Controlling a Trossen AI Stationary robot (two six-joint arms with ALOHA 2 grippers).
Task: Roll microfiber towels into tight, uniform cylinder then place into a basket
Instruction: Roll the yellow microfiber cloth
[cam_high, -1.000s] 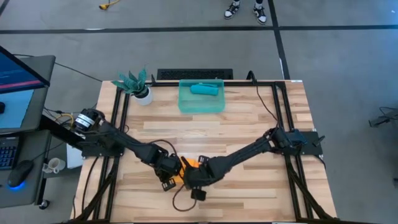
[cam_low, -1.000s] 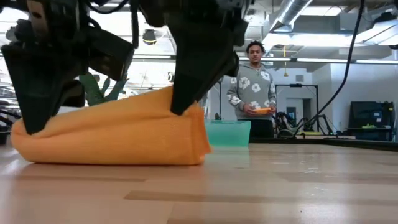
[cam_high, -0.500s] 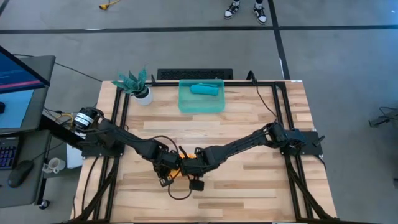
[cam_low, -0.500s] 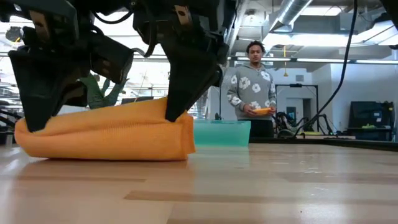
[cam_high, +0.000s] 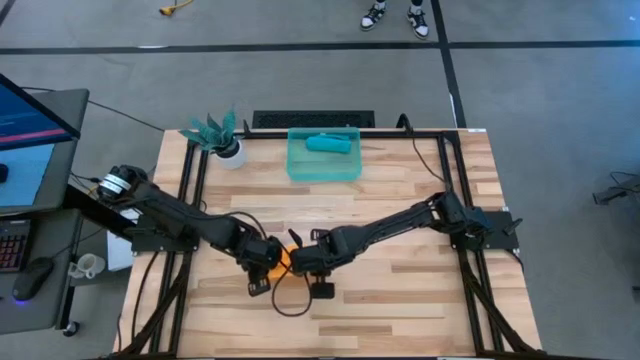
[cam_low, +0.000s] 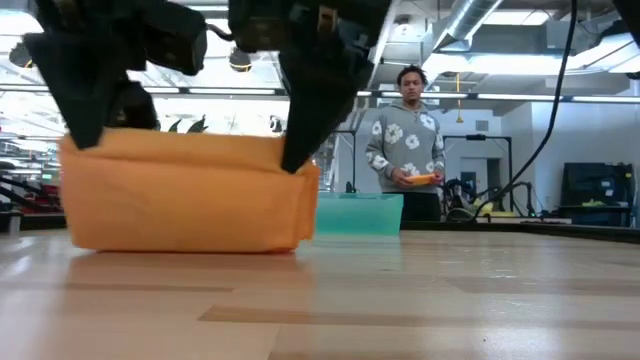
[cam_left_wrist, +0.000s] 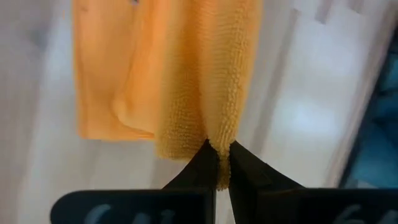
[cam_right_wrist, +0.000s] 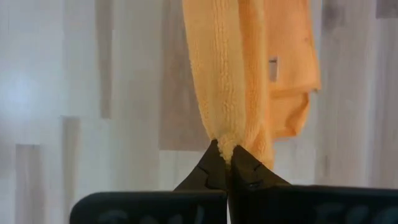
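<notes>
The orange towel (cam_low: 185, 190) hangs as a folded sheet between my two grippers near the table's front middle. Its lower edge (cam_low: 180, 246) touches the wood. In the high view only a small patch of the orange towel (cam_high: 285, 254) shows between the arms. My left gripper (cam_high: 262, 264) is shut on its left end and my right gripper (cam_high: 305, 258) is shut on its right end. The teal towel (cam_high: 328, 143) lies rolled in the teal basket (cam_high: 300, 168) at the far edge. My left gripper pinches the towel's upper edge at its left end (cam_left_wrist: 214, 142) between its two fingertips, over a bunched fold of several layers. The fingers (cam_low: 85, 125) point down from above. The towel hangs below them. My right gripper pinches the towel's upper edge at its right end (cam_right_wrist: 225, 140) between its two fingertips, over a bunched fold. The fingers (cam_low: 300, 150) come from above, slanting down. The towel hangs below them, its top edge nearly straight between the two grippers.
A teal-leaved plant in a white pot (cam_high: 222, 140) stands at the far left, beside the basket. A person (cam_low: 405, 140) stands beyond the table's far edge. Bare wood lies on the right half of the table (cam_high: 420, 280) and in front of the towel.
Both grippers have gone up and a little toward the far edge, still shut on the orange towel. The towel lay as a low, flattened roll; its top edge is now lifted and it hangs as a taller sheet, with the lower edge still on the table.
</notes>
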